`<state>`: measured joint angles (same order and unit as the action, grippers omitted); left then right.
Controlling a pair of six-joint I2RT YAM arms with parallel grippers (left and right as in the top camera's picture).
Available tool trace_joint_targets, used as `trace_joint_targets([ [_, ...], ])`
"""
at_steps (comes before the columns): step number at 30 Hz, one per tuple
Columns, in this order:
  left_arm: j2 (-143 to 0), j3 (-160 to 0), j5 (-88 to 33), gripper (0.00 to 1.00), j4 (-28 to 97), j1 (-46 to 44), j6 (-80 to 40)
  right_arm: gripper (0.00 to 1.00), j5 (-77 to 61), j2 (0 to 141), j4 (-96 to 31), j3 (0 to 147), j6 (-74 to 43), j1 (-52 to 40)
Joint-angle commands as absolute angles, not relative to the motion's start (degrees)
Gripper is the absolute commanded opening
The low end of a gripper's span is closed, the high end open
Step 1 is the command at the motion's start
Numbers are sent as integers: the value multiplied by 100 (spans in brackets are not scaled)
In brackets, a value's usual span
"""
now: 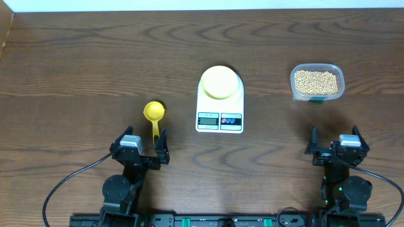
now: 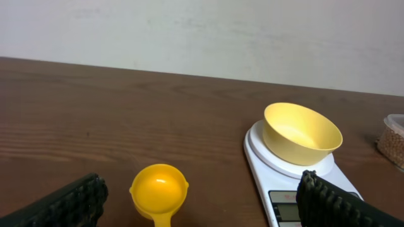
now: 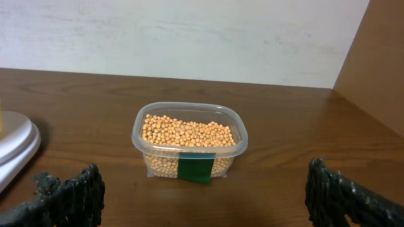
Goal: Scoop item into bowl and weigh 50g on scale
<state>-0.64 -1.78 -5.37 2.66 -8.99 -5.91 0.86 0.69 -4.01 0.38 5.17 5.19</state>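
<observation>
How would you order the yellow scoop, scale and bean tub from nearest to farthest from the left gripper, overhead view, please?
From the left gripper:
1. yellow scoop, just ahead of it.
2. scale, in the middle, to its right.
3. bean tub, far right.

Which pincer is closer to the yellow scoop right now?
Left. The left pincer sits at the scoop's handle end; the right pincer is far off, by the bean tub.

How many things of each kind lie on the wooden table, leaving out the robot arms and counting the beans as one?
Round yellow plastic scoop: 1
Small pale yellow round bowl: 1
White rectangular digital scale: 1
Clear plastic tub of tan beans: 1
Total: 4
</observation>
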Motion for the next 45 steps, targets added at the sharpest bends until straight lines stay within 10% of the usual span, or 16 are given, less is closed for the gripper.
trace_joint_targets([
  [1, -193, -349, -530, 97, 408, -864, -784, 99, 113, 38, -419, 30, 458, 554],
  [45, -3660, -3402, -526, 98, 1588, -862, -497, 99, 115, 38, -419, 30, 458, 554],
])
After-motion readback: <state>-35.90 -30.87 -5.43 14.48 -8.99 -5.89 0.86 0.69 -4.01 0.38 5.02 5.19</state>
